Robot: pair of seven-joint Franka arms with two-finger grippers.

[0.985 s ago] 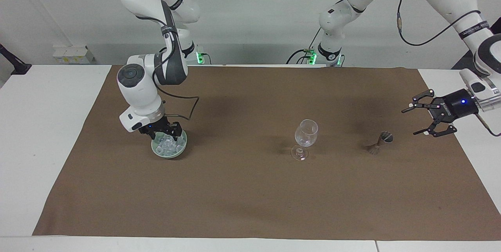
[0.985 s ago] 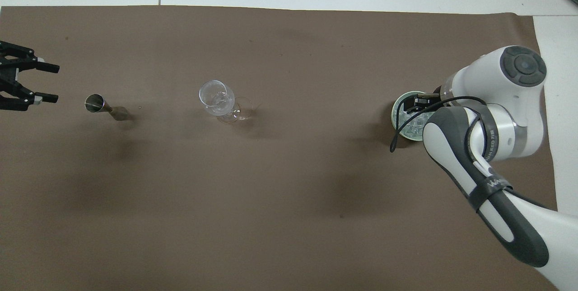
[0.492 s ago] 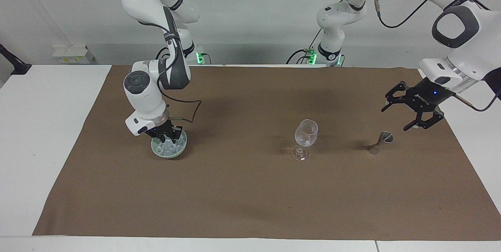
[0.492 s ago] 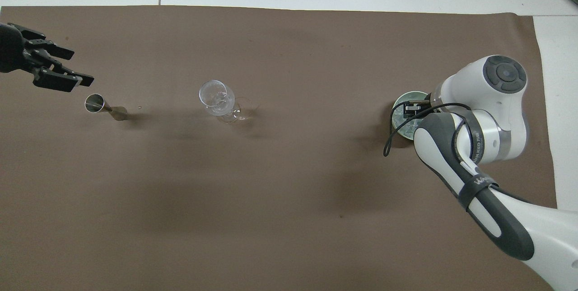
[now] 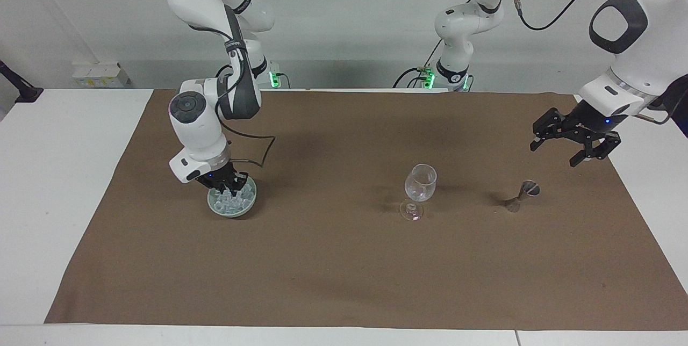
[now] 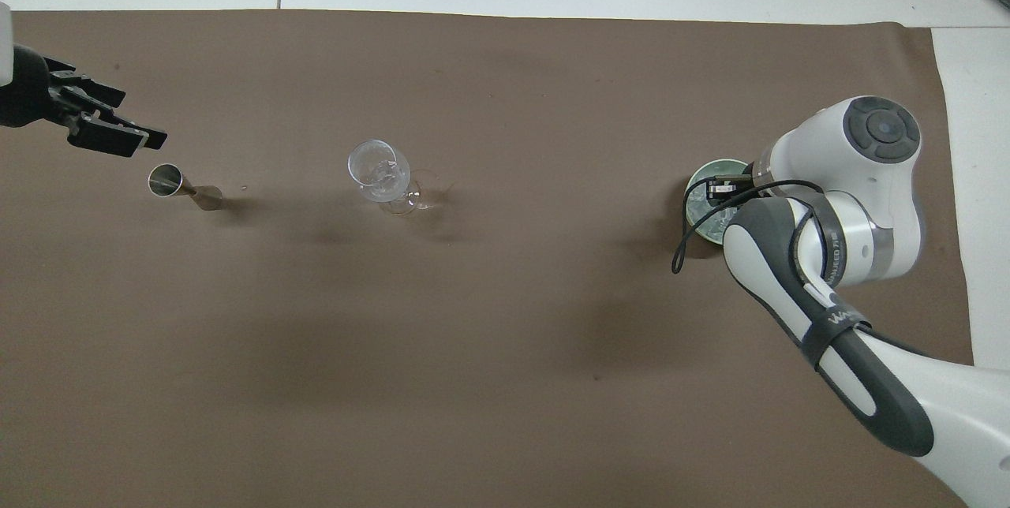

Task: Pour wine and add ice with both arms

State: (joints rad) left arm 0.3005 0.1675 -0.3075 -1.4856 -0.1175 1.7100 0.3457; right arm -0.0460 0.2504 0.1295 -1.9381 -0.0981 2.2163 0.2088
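Watching: two arms worked over a brown-clothed counter (image 5: 344, 281), and the stemmed glass (image 5: 420, 184) stood as the landmark.
Ice: the ice (image 5: 232, 199) lay heaped in a pale green bowl (image 5: 250, 203), well apart from the glass toward the right arm's end.
Right gripper: the right gripper (image 5: 226, 187) was down in the bowl among the cubes; its fingers had come together, whether on a cube I could not tell.
Left gripper: the left gripper (image 5: 574, 142) hung in the air over the cloth near a small metal jigger (image 5: 524, 192), which stood beside the glass toward the left arm's end; fingers apart, nothing held.
Handling: the cubes looked hard, wet and slippery, light each; a pinch across flat faces seemed safest. The glass looked fragile.
Views: the facing view showed the fingers down in the heap; from overhead the arm covered most of the bowl, yet the jigger's open mouth showed plainly.
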